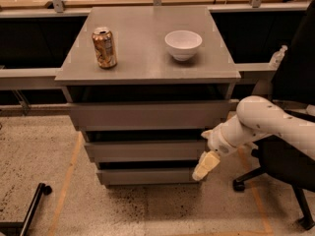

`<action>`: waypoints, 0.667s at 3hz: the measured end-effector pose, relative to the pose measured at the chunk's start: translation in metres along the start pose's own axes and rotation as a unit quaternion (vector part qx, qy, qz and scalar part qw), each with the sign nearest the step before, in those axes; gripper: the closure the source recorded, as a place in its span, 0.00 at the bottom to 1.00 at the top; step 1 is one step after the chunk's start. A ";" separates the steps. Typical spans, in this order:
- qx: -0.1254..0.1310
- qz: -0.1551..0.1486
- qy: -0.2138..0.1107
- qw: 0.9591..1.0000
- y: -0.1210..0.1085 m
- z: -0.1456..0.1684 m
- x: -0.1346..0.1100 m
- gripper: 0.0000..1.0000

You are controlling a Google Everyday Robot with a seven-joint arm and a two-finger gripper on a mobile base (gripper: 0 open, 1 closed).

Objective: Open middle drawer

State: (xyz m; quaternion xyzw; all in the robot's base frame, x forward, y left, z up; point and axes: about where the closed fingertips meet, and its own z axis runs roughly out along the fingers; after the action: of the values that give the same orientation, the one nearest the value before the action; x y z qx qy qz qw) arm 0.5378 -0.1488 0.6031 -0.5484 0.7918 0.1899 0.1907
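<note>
The middle drawer (pixel 145 150) is a wide, shallow grey front, second of three on the grey cabinet. It looks shut or nearly so, with a dark gap above it. My gripper (pixel 204 165) hangs off the white arm at the cabinet's right front corner, its cream-coloured fingers pointing down. It sits just past the right end of the middle drawer front, level with the gap above the lowest drawer (pixel 147 176). The top drawer (pixel 150 114) is above.
A drinks can (pixel 105 47) and a white bowl (pixel 183 44) stand on the cabinet top (pixel 142 63). A black office chair (pixel 290 156) stands close on the right, behind my arm. A dark wheeled leg (pixel 29 208) lies on the speckled floor at lower left.
</note>
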 end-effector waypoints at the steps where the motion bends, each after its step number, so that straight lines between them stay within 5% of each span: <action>1: -0.021 -0.011 0.007 1.000 -0.006 0.027 0.008 0.00; 2: -0.024 -0.011 0.008 1.000 -0.006 0.031 0.009 0.00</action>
State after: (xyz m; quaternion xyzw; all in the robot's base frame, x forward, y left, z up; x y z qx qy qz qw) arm 0.5439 -0.1418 0.5711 -0.5631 0.7823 0.2022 0.1735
